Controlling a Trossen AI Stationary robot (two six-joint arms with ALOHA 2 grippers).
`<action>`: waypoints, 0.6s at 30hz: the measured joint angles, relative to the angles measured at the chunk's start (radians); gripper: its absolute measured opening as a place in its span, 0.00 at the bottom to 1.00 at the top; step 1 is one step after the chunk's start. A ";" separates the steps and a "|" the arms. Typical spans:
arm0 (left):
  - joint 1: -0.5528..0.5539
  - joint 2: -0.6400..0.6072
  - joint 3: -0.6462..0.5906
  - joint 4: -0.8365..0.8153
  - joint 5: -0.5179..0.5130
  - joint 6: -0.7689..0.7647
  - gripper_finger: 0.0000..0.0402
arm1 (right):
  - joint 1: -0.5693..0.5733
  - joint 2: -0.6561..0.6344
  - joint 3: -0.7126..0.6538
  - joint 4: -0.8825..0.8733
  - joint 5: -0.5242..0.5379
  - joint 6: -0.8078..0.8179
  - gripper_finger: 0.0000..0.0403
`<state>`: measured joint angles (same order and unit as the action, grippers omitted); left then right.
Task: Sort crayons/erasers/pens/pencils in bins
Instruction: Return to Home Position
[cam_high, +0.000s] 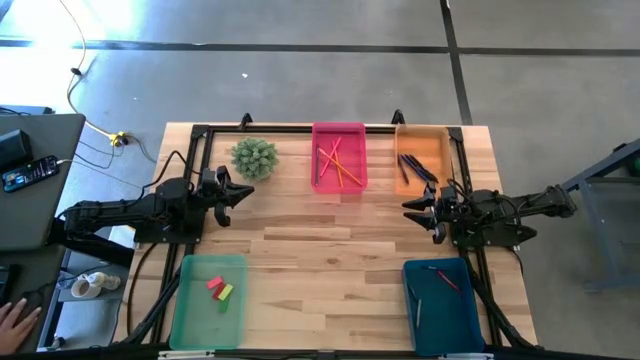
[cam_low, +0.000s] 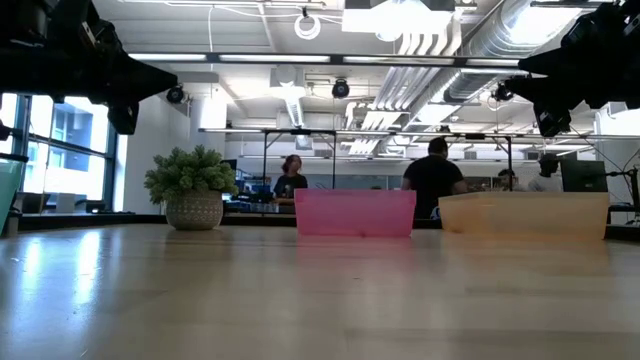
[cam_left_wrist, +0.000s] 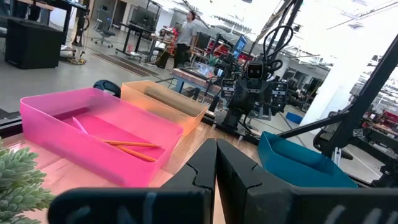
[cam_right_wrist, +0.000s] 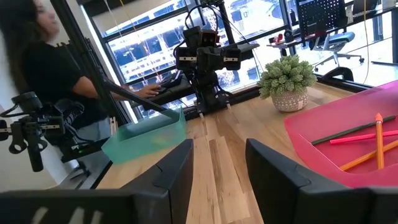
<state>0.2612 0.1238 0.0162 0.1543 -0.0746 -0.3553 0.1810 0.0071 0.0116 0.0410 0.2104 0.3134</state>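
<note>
Fingers on the left gripper (cam_left_wrist: 216, 148) are pressed together, and I see nothing between them. In the high view it hangs left of centre in the frame, just below and left of the potted plant (cam_high: 254, 157), pointing across the table (cam_high: 320, 240). The right gripper (cam_right_wrist: 219, 149) has its fingers standing apart, bare wood showing through the gap, and it carries nothing. From above it sits right of centre in the frame, just under the lower edge of the orange bin (cam_high: 422, 128), facing the left arm.

Moving outward, the pink bin (cam_high: 339, 126) stands at top centre of the high view, with the orange bin just beside it on its right. The pencils (cam_high: 338, 165) lie crossed inside the pink bin, orange, red and green. Some dark pens (cam_high: 415, 168) lie in the orange bin.

At lower left of the frame, the green bin (cam_high: 195, 325) holds the erasers (cam_high: 218, 288), red, yellow and green blocks close together. At lower right, the teal bin (cam_high: 462, 320) holds a red stick (cam_high: 447, 280) and a pale stick (cam_high: 418, 305), apart from each other.

At the far lower-left corner of the high view, off the table, a person's hand (cam_high: 15, 320) rests on a dark surface. In the low view, people (cam_low: 433, 180) show in the room beyond the bins.
</note>
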 joint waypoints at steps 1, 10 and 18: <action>0.000 0.000 0.000 0.000 0.000 0.000 0.00 | 0.000 0.000 0.000 0.000 0.000 0.000 0.35; 0.000 0.000 0.000 0.000 0.000 0.000 0.00 | 0.000 0.000 0.000 0.000 0.000 0.000 0.35; 0.000 0.000 0.000 0.000 0.000 0.000 0.00 | 0.000 0.000 0.000 0.000 0.000 0.000 0.35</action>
<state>0.2613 0.1242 0.0162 0.1547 -0.0746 -0.3553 0.1810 0.0071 0.0116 0.0410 0.2104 0.3134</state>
